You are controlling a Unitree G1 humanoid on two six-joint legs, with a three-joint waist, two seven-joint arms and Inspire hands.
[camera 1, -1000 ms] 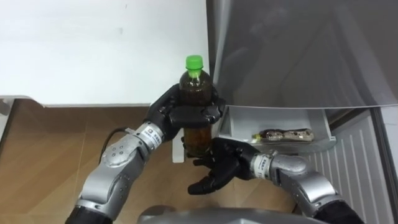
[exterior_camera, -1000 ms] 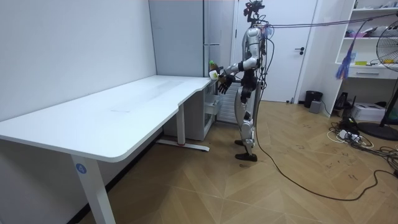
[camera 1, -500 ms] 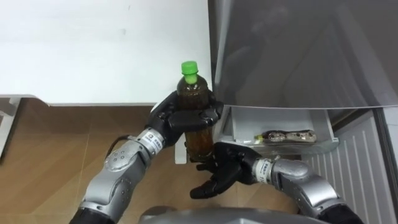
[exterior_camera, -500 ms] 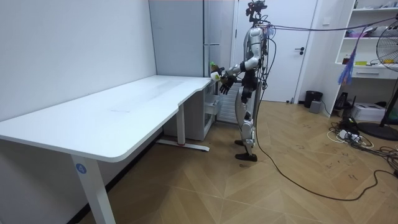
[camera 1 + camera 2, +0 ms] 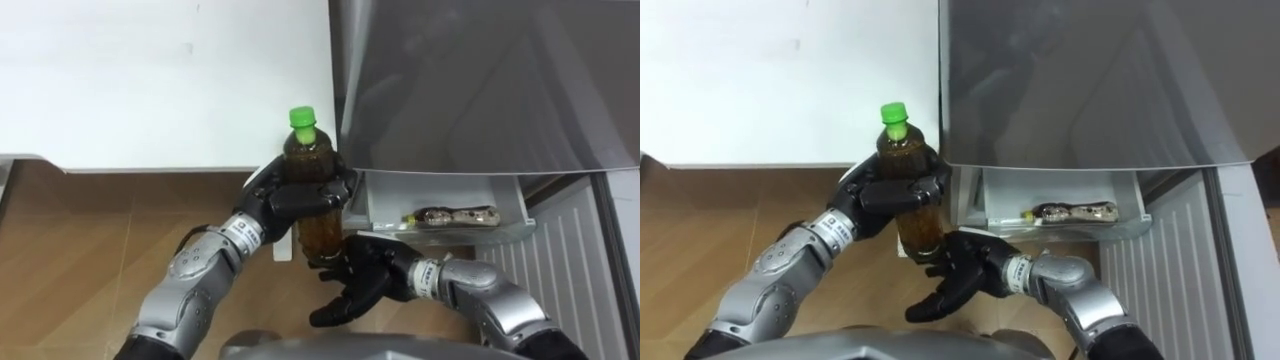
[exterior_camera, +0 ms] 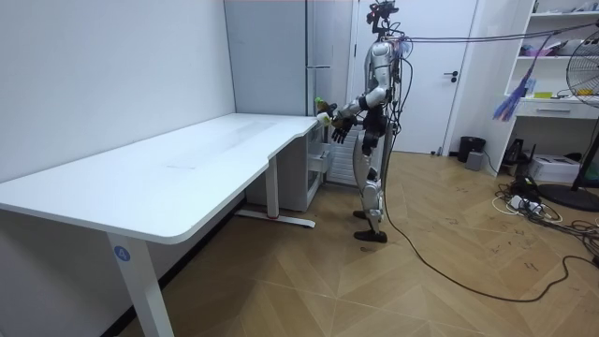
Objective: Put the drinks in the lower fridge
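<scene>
A brown tea bottle with a green cap stands upright in the air, my left hand shut round its middle. Below it my right hand is open, palm up, fingers spread just under the bottle's base. In the right eye view the bottle sits in the left hand above the right hand. The open lower fridge drawer lies to the right and holds a drink bottle lying on its side. In the room view I stand by the fridge at the desk's end, holding the bottle.
The white desk fills the upper left, its edge right behind the bottle. The grey fridge door rises at the upper right. Wooden floor lies below the desk. A white ribbed panel stands at the far right.
The bottle and left hand have shifted slightly left and down in the picture. The right hand has slid a little lower and right beneath the bottle.
</scene>
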